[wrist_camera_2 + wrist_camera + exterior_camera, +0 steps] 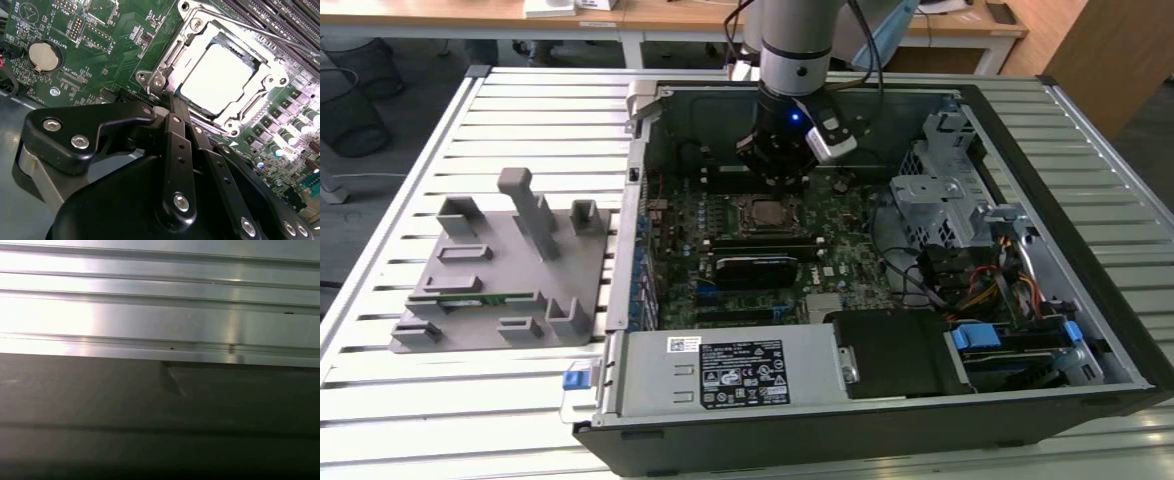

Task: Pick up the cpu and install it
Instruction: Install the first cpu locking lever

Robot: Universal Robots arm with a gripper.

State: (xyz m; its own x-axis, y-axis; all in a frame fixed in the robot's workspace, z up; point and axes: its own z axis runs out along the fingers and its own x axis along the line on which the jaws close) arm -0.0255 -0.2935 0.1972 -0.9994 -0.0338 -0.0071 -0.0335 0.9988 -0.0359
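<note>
Hovering right over the motherboard (774, 230), the gripper (172, 100) has its fingers pinched together with nothing in them. The cpu (217, 79) sits in its socket (272, 80), just beyond the fingertips inside the case (1067, 330).

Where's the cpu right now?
The cpu sits in the motherboard socket in the second wrist view, just beyond the gripper; the exterior view shows the socket mid-board inside the computer case.

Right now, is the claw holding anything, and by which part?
Nothing held. The claw is shut and empty beside the socket, where the cpu already sits.
</note>
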